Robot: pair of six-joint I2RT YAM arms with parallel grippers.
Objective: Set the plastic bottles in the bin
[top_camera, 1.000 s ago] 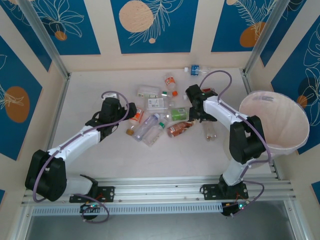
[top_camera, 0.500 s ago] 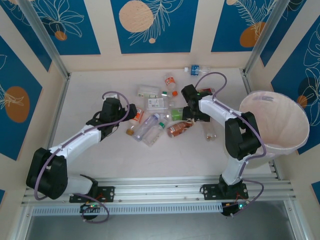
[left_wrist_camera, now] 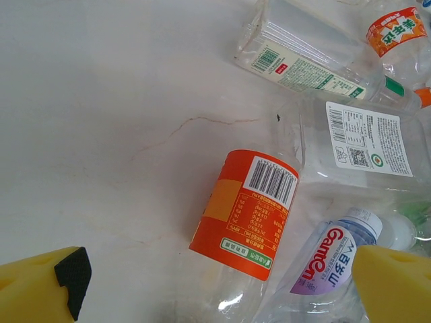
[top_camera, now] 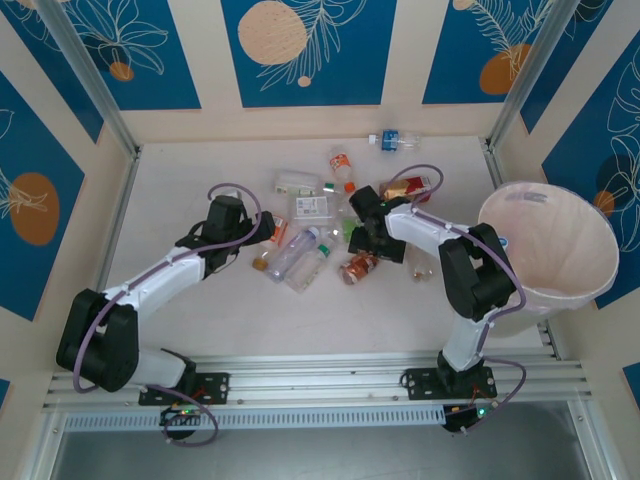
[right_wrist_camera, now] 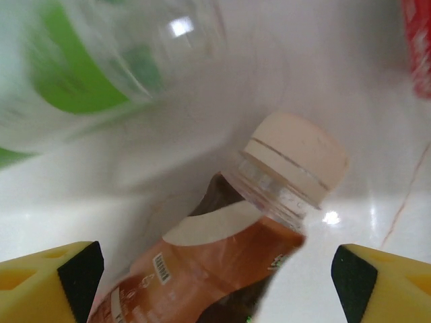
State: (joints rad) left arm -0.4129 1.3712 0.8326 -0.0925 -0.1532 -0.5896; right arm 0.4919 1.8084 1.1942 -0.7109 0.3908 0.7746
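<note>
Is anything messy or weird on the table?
Yes. The plastic bottles lie tumbled on their sides mid-table, and some look squashed, instead of being in the bin. One blue-capped bottle lies alone, far back from the heap. The left wrist view also shows a thin crack in the tabletop.

Lab test cell: aluminium frame (top_camera: 92,88), printed wall panels (top_camera: 300,52), white table (top_camera: 190,165).
</note>
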